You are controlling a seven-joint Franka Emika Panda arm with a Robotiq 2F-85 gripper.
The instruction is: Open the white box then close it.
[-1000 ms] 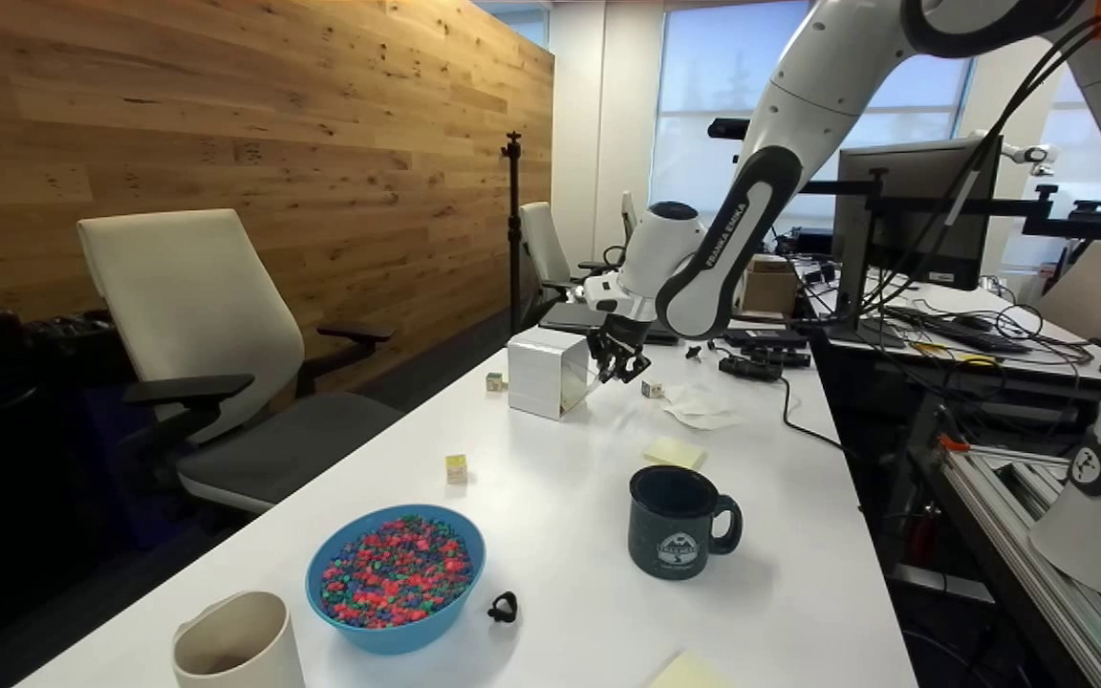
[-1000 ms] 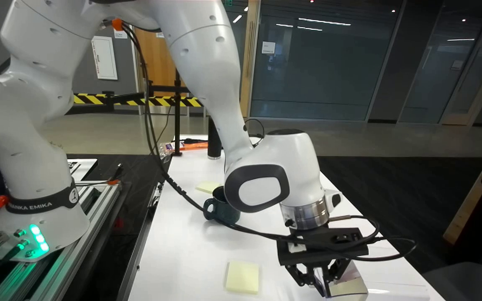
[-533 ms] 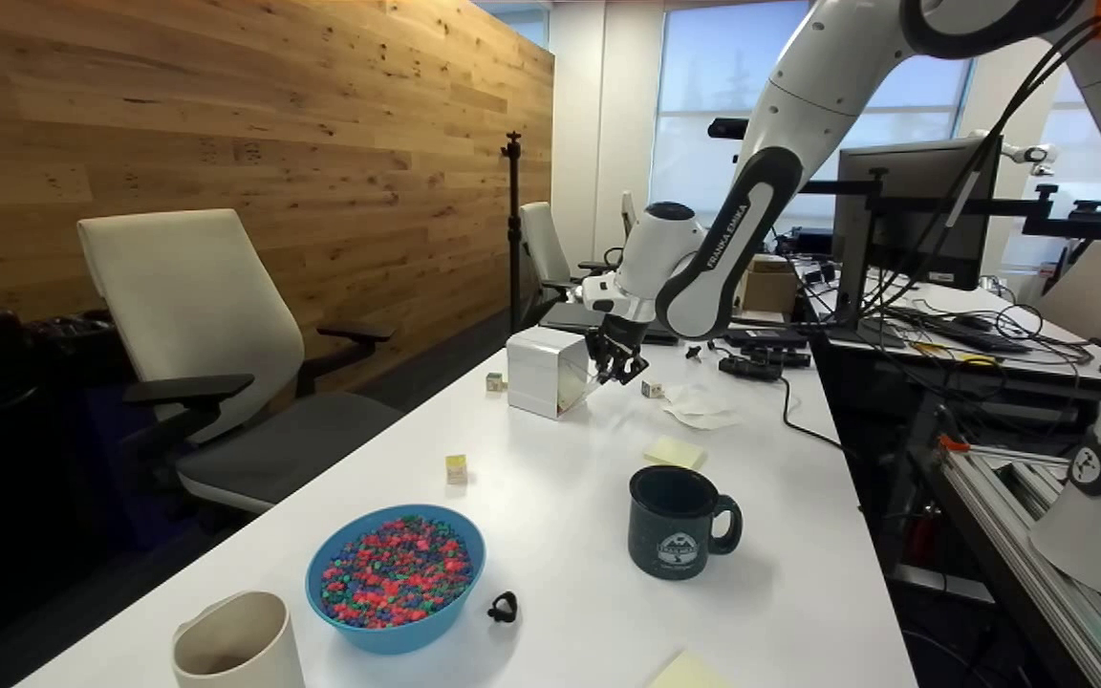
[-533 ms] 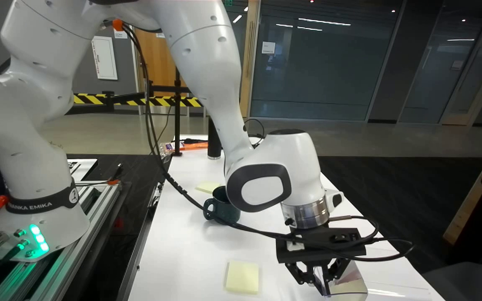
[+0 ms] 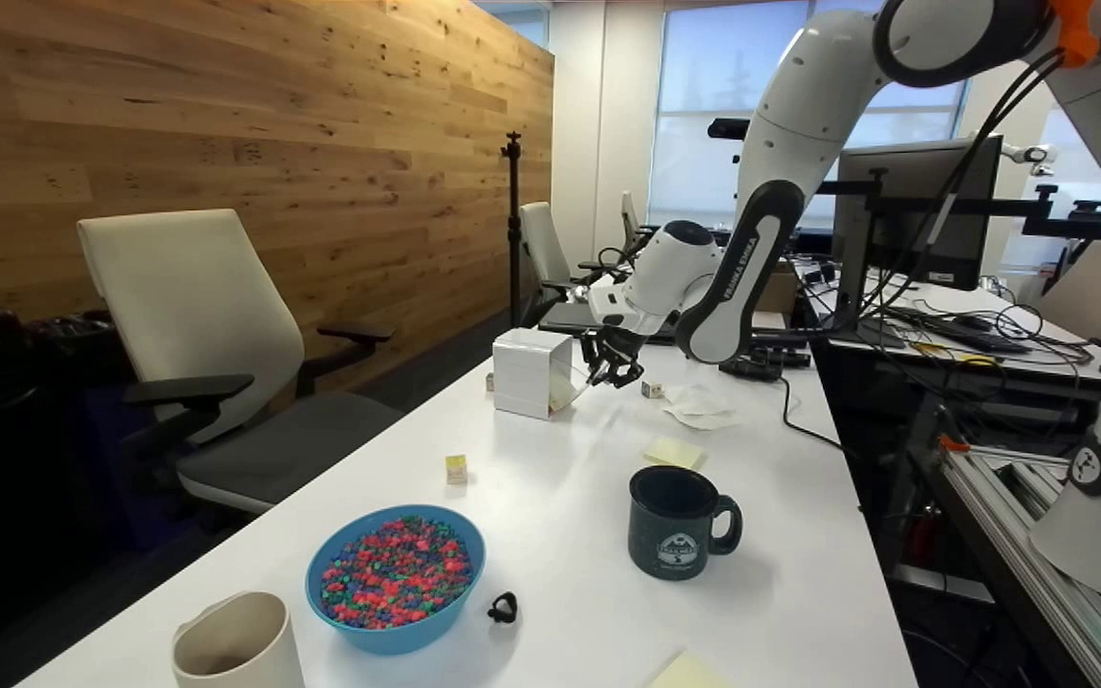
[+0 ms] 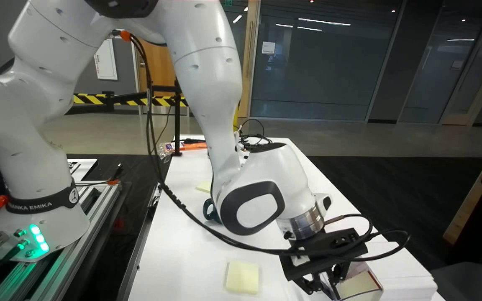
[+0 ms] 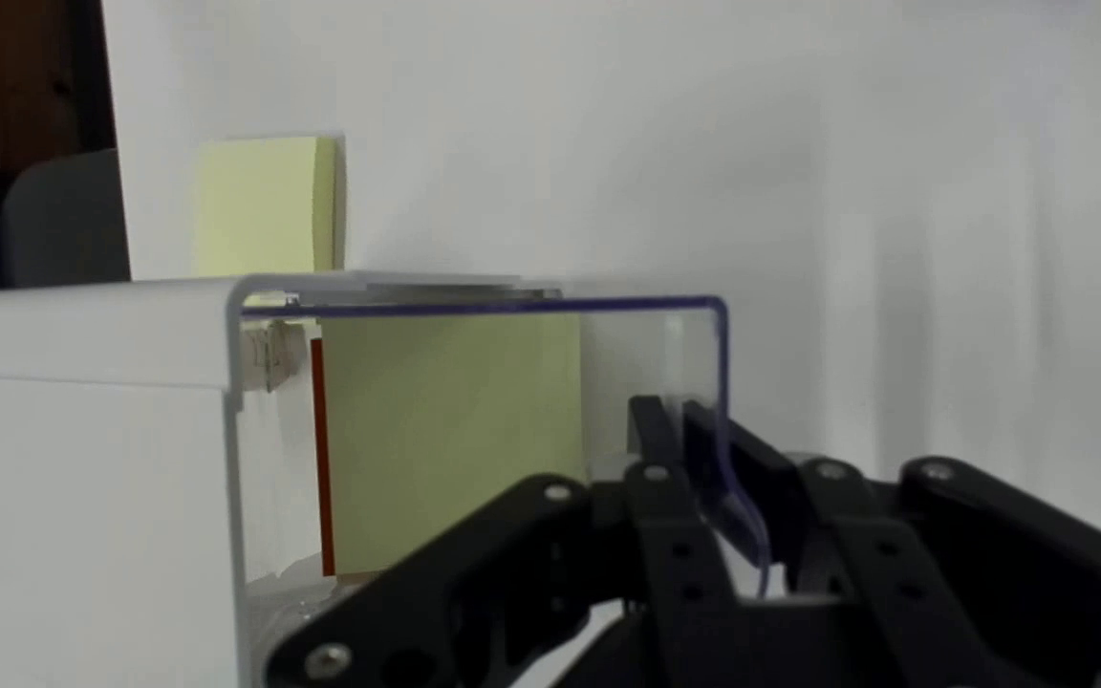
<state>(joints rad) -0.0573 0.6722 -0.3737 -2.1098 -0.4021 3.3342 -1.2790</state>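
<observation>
Wrist view: is the black pincer (image 7: 671,413) holding anything?

Yes: it is narrow, pinching a clear flap (image 7: 723,373).

Where is the white box (image 5: 524,375)?

In an exterior view, just left of the pincer, far along the counter (image 5: 560,535), open side facing right.

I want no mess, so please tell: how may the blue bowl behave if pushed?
The blue bowl stands upright, so it would likely slide, not roll. Small coloured pieces lie inside, apparently loose; a jolt might spill some. It narrows downward, so a high push could tip it.
</observation>
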